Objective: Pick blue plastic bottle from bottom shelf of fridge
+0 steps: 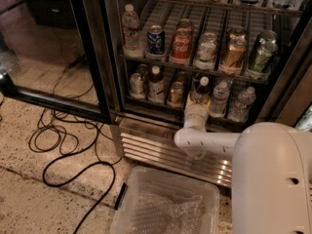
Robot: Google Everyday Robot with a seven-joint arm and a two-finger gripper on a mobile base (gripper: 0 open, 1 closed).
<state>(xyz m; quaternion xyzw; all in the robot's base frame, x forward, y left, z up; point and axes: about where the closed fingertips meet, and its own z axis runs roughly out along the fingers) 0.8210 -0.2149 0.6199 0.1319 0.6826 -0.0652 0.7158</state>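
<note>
We read one brand only: the white Coca-Cola script on a red can (181,46). The other cans' and bottles' labels stay illegible to us, including the band on the blue plastic bottle (203,87), where the gripper (197,101) sits at its base.

Black cables (63,145) loop across the speckled floor (29,199) beside a clear plastic bin (170,177); soda cans (181,45) stand above the claw (197,104).
</note>
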